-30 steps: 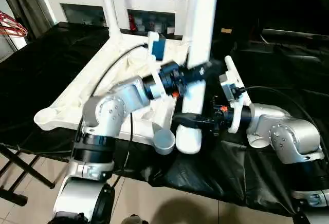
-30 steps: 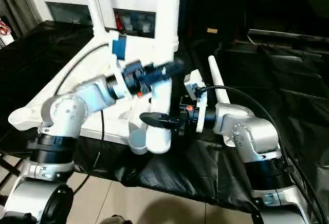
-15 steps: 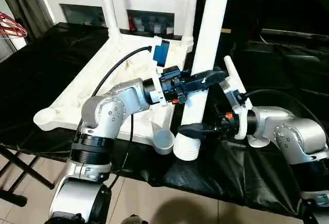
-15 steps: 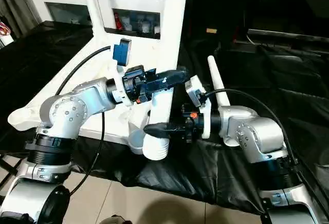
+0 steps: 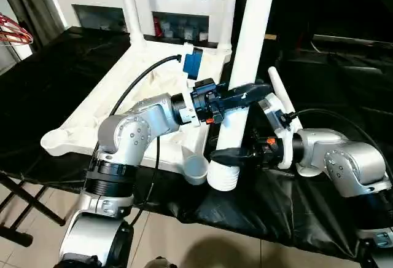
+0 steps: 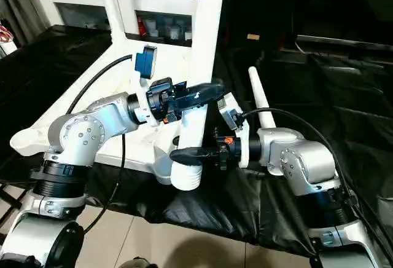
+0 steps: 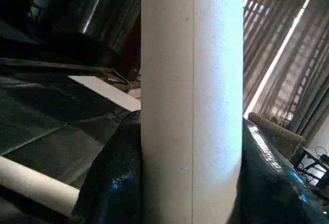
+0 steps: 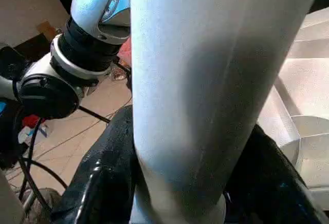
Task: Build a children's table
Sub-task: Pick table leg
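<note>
- the upturned white table top (image 5: 132,86) is laid on the black-covered bench (image 5: 55,77), with two thin legs standing up at its far corners.
- a thick white leg (image 5: 242,77) is held upright just beside the top's near corner socket (image 5: 195,168).
- the left gripper (image 5: 245,93) is clamped on the leg partway up.
- the right gripper (image 5: 230,155) is closed around the leg near its lower end.
- another loose leg (image 6: 258,99) is seen lying on the bench behind the right arm.
</note>
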{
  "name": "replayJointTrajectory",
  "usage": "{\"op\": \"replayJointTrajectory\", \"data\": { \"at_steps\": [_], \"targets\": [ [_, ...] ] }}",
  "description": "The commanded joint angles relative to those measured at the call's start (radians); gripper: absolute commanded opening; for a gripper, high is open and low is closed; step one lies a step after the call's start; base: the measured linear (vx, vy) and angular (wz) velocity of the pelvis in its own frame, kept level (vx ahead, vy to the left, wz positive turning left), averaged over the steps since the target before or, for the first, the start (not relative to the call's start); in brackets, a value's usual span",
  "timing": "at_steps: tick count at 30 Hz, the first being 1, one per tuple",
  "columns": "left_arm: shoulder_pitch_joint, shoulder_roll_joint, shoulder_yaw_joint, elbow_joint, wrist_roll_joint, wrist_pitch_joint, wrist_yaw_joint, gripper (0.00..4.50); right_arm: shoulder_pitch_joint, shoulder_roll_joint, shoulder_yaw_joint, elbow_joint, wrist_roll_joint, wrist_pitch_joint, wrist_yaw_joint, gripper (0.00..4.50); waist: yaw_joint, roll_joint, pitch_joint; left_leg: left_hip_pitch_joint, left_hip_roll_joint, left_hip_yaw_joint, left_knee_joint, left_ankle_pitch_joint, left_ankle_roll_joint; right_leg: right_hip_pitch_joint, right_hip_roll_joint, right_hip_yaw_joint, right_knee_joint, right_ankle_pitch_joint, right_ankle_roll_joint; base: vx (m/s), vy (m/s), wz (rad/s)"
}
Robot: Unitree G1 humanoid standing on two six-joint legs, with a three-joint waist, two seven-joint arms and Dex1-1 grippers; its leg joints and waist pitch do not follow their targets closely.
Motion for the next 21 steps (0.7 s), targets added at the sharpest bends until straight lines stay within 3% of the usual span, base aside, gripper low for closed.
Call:
{"op": "replayJointTrajectory", "data": {
  "at_steps": [1, 3, 16, 21],
  "targets": [
    [-0.01, -0.003, 0.003, 0.001, -0.002, -0.01, 0.002, 1.85, -0.008, 0.004, 0.002, 0.004, -0.011, -0.011, -0.014, 2.26, 0.003, -0.02, -0.076, 0.02, 0.058, -0.022, -0.057, -0.053, 0.066, 0.05, -0.091, 0.051, -0.071, 0.014, -0.242, 0.0, 0.0, 0.0],
    [-0.01, -0.005, 0.002, 0.003, -0.001, -0.014, 0.004, 1.85, -0.011, 0.013, -0.007, 0.01, 0.002, 0.007, -0.025, 2.59, 0.003, -0.02, -0.076, 0.02, 0.058, -0.022, -0.056, -0.056, 0.065, 0.051, -0.092, 0.051, -0.071, 0.012, -0.243, 0.0, 0.0, 0.0],
    [-0.008, -0.003, -0.002, 0.002, -0.001, -0.02, -0.005, 1.85, -0.014, 0.019, -0.011, 0.01, 0.016, 0.022, -0.028, 2.59, 0.003, -0.02, -0.077, 0.021, 0.058, -0.022, -0.056, -0.053, 0.064, 0.051, -0.092, 0.051, -0.07, 0.016, -0.241, 0.0, 0.0, 0.0],
    [-0.007, 0.0, -0.005, 0.003, -0.001, -0.021, -0.01, 1.85, -0.015, 0.017, -0.011, 0.013, 0.021, 0.032, -0.026, 2.21, 0.003, -0.02, -0.077, 0.02, 0.058, -0.022, -0.056, -0.054, 0.063, 0.051, -0.091, 0.051, -0.07, 0.016, -0.241, 0.0, 0.0, 0.0]
  ]
}}
